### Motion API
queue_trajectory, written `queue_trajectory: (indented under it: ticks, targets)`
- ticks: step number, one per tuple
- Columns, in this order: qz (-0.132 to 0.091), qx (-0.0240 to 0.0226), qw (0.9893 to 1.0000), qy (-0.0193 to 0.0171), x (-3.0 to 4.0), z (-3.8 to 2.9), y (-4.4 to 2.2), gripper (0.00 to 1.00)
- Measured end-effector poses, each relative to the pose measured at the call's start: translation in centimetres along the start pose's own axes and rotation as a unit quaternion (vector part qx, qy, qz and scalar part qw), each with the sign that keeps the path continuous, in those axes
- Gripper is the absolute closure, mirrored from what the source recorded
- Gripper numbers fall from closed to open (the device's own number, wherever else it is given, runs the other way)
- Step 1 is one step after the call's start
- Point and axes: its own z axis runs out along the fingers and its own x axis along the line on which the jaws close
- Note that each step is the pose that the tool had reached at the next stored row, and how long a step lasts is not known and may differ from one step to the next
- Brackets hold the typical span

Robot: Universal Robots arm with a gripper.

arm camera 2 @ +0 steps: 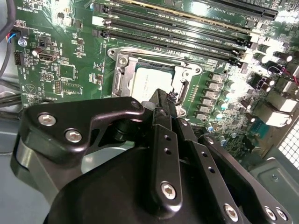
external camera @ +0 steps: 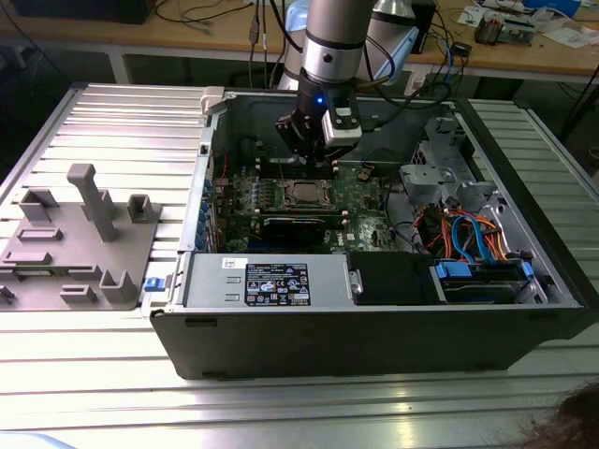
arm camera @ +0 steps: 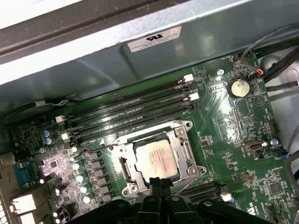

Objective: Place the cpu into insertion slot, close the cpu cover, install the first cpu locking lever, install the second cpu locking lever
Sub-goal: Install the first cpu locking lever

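The cpu (arm camera: 156, 158) lies flat in the insertion slot of the green motherboard, its silver top showing through the window of the cpu cover (arm camera: 186, 150). The cover lies down over it as a metal frame. In the second wrist view the cpu (arm camera 2: 150, 80) and the cover (arm camera 2: 122, 77) sit just past my fingertips. My gripper (arm camera: 159, 183) is shut with nothing between its fingers, its tip at the socket's edge. In the exterior view the gripper (external camera: 311, 159) hangs just above the cpu (external camera: 304, 194). A thin wire lever (arm camera: 192, 181) runs beside the socket; whether it is latched I cannot tell.
The open computer case (external camera: 374, 327) stands on a ribbed metal table. Long black memory slots (arm camera: 131, 109) run beside the socket. A power supply (external camera: 271, 281) and drive bays with coloured cables (external camera: 468, 238) fill the case's near side. A grey fixture (external camera: 80, 234) stands at the exterior view's left.
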Motion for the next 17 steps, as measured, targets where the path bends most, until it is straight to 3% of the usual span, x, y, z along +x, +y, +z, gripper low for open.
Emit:
queue_trajectory:
  ticks: [17]
  targets:
    - [-0.037, 0.0015, 0.9993, -0.0012, 0.0, 0.0, 0.0, 0.89]
